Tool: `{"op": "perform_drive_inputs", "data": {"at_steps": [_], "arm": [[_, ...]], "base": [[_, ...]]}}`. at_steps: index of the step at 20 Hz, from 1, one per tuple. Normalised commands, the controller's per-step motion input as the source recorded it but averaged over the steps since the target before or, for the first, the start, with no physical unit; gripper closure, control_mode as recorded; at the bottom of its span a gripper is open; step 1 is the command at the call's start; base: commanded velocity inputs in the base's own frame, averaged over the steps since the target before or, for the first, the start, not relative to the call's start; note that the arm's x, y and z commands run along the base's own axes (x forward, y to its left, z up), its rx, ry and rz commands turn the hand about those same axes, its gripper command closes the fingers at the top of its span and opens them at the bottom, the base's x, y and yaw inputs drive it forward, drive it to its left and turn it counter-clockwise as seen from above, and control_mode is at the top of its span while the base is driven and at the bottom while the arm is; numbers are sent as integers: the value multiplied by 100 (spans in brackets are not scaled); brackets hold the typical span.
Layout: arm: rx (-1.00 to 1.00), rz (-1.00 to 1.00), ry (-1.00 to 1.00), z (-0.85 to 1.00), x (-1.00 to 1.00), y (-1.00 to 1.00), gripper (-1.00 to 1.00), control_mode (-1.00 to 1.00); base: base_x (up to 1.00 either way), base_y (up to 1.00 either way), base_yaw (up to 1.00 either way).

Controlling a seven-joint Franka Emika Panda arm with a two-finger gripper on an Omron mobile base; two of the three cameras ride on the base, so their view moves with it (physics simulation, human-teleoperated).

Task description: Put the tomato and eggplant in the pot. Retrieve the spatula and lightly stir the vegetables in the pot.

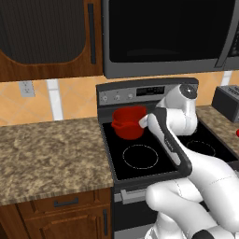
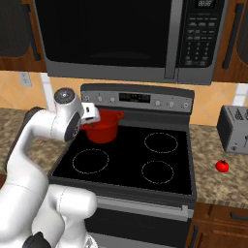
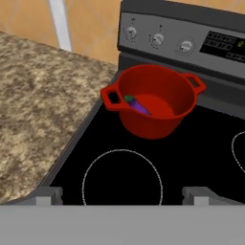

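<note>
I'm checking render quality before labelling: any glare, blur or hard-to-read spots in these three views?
Hand view: even, flat light with no glare; the eggplant inside the pot reads clearly, small and purple. Left base view: the arm covers much of the stove, and the pot's inside is not readable. Right base view: the tomato is small but sharp on the counter, and the microwave door is uniformly dark, without reflections.

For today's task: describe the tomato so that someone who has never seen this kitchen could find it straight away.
Start at the black stove under the microwave and move to the speckled counter on its right. There, in front of the grey toaster, lies the tomato. It is a small bright red ball with a green top, far smaller than the red pot on the stove's back left burner.
</note>
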Motion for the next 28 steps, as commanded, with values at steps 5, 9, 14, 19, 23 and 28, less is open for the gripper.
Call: {"op": "perform_drive_inputs", "data": {"at_steps": [5,9,14,19,23,28], "arm": [[0,0,0,0,0,0,-100,-100],[0,-3,1,-1,0,-11,-100,-100],[0,0,0,0,0,0,-100,100],[0,0,0,0,0,0,-100,100],[0,0,0,0,0,0,-100,100],[0,0,0,0,0,0,-100,100]], "base": [[0,0,0],[0,0,0],[0,-100,-13],[0,-100,-13],[3,-100,-14],[19,-79,-4]]}}
